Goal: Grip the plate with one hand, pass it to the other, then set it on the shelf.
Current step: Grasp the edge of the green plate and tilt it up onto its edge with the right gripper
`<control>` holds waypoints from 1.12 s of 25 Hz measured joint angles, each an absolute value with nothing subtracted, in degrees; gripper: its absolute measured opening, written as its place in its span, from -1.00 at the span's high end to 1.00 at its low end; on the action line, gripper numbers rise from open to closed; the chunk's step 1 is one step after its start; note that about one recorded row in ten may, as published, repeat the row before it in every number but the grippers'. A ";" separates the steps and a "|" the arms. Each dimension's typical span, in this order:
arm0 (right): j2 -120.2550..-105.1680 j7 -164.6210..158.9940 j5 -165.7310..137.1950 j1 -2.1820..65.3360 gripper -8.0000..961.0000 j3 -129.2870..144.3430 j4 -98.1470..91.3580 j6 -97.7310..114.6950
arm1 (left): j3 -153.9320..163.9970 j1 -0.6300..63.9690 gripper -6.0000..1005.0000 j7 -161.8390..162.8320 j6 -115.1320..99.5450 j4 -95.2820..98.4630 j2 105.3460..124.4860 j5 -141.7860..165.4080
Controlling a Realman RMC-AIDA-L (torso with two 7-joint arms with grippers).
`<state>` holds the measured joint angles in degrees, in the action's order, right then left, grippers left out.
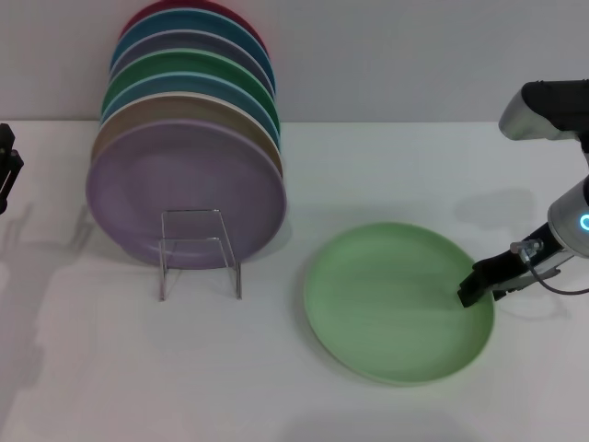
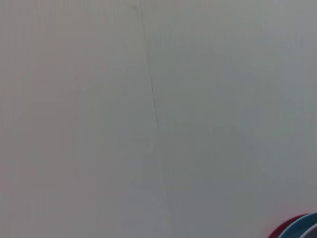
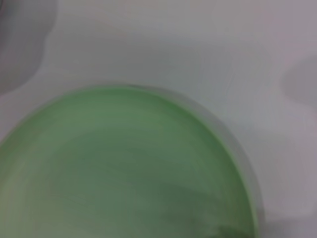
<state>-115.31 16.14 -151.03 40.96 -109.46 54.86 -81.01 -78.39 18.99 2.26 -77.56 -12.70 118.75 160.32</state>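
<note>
The light mint-green plate [image 1: 396, 299] lies flat on the white table, right of the middle. It fills the lower part of the right wrist view [image 3: 124, 168]. My right gripper [image 1: 473, 288], slim and black with a thin cable, sits at the plate's right rim and overlaps its edge. The wire shelf [image 1: 201, 250] stands at the left with its squarish front loop facing me. My left gripper [image 1: 7, 168] is parked at the far left edge, only partly in view.
Several plates stand upright in the shelf, a lavender plate [image 1: 184, 189] in front, with tan, blue, dark green and red ones behind. The left wrist view shows the wall and three plate rims [image 2: 299, 227]. The white table [image 1: 276, 387] extends toward me.
</note>
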 joint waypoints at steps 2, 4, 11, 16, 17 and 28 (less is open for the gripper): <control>-115.31 16.14 -151.05 40.96 0.18 -108.98 54.74 -80.95 | -78.36 18.99 -0.58 2.26 -77.57 -12.67 118.75 160.32; -115.32 16.14 -151.06 41.00 0.19 -108.36 54.67 -80.84 | -78.14 18.98 -0.58 2.26 -77.68 -12.68 118.74 160.41; -115.31 16.07 -151.09 41.35 0.59 -107.83 54.51 -80.88 | -77.70 18.87 -0.58 2.18 -77.87 -12.84 118.74 160.50; -115.31 16.05 -151.10 41.29 0.76 -107.62 54.80 -81.04 | -77.67 18.90 -0.58 2.15 -77.88 -13.08 118.73 160.49; -115.31 16.04 -151.14 41.23 0.78 -107.28 54.90 -81.07 | -77.65 18.90 -0.58 2.15 -77.88 -13.12 118.73 160.49; -118.59 20.21 -149.72 29.79 0.90 -107.83 81.14 -77.34 | -72.91 16.63 -0.57 6.56 -78.64 -20.36 117.51 161.62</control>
